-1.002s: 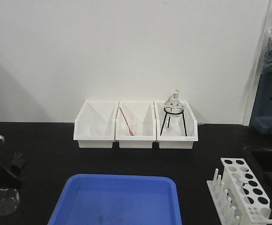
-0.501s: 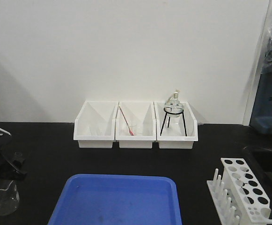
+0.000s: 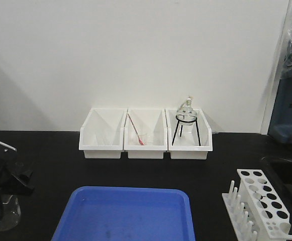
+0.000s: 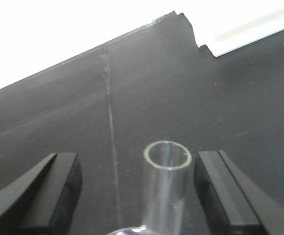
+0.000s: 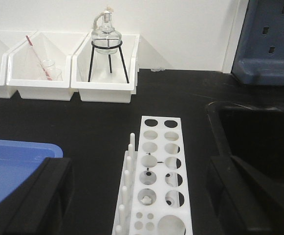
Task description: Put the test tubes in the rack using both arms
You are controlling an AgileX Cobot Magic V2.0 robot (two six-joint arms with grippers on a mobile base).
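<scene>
Black bench [image 3: 50, 165], white wall. Far left — left gripper [image 4: 137, 164] parted wide, fingers flanking a clear glass tube [image 4: 166, 191], mouth up, gaps either side, no contact. Right: rack [image 5: 159, 161] on bench — right gripper [image 5: 139, 169] spread wide short of it, holding nothing.

Blue tray [image 3: 128, 216] on black table [image 3: 226, 165]; behind it three white bins [image 3: 146, 148], glass flask [image 3: 187, 111] in the rightmost.
</scene>
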